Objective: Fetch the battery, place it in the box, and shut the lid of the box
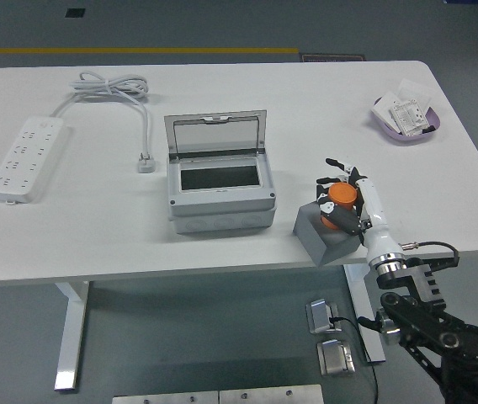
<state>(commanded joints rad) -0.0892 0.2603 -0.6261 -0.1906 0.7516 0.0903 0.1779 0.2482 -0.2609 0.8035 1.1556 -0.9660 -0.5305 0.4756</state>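
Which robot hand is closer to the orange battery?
The right hand. Its fingers are curled around the orange battery, above the gray block near the table's front edge. The left hand is not in the picture at all.

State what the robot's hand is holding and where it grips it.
The right hand is closed on the orange battery, fingers around its sides, over the grey block.
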